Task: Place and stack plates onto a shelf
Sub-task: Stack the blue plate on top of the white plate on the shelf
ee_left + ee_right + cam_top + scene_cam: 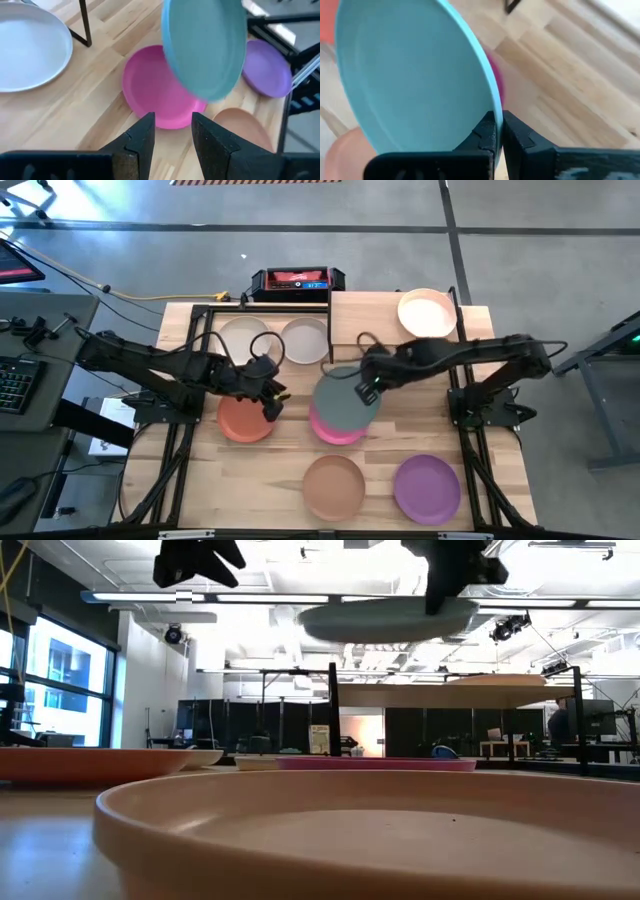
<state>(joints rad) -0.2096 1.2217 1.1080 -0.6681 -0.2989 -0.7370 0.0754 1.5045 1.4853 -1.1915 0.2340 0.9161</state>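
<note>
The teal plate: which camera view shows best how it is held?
The right wrist view: the right gripper pinches the teal plate by its rim. The high view shows it above the magenta plate, the low view lifted edge-on, the left wrist view tilted.

We count eight plates (346, 399), one shelf (390, 315), two arms, two grippers, one table (280, 470).

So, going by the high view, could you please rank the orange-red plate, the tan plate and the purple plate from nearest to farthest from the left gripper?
1. Orange-red plate, just below the left gripper.
2. Tan plate, at the front centre.
3. Purple plate, at the front right.
</note>
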